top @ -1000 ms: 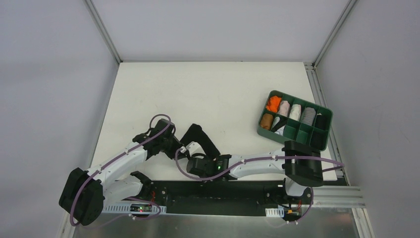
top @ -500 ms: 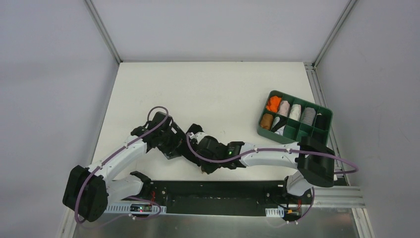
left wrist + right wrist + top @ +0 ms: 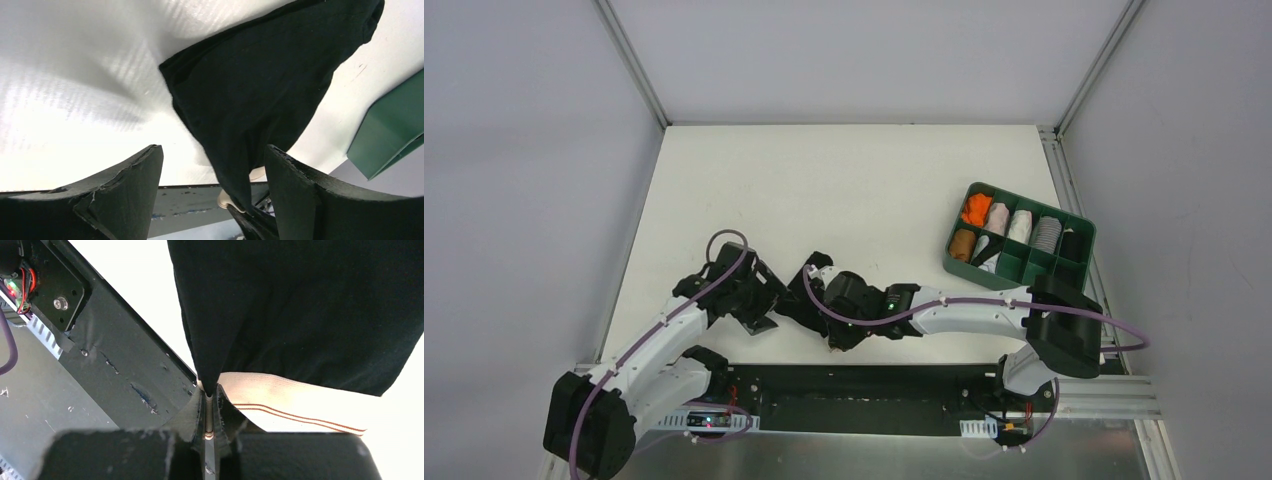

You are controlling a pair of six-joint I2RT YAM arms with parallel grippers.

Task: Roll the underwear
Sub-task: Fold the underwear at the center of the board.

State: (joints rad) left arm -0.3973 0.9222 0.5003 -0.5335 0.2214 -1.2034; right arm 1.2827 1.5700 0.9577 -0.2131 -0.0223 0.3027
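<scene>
The underwear (image 3: 796, 300) is black with a pale beige waistband (image 3: 300, 405) that has two thin red lines. It lies bunched on the white table between my two grippers. My right gripper (image 3: 207, 405) is shut on the waistband edge where the black fabric (image 3: 300, 305) folds over it, near the table's front edge (image 3: 829, 335). My left gripper (image 3: 212, 170) is open just left of the underwear (image 3: 260, 85); nothing is pinched between its jaws. In the top view it (image 3: 767, 312) sits close beside the fabric.
A green compartment tray (image 3: 1079, 285) with rolled orange, white, grey and brown garments stands at the right; its corner shows in the left wrist view (image 3: 395, 140). The black base plate (image 3: 125, 375) runs along the near edge, just behind my right gripper.
My right gripper turned a little but stayed almost in place. My left gripper then drew back a little toward the near left.
</scene>
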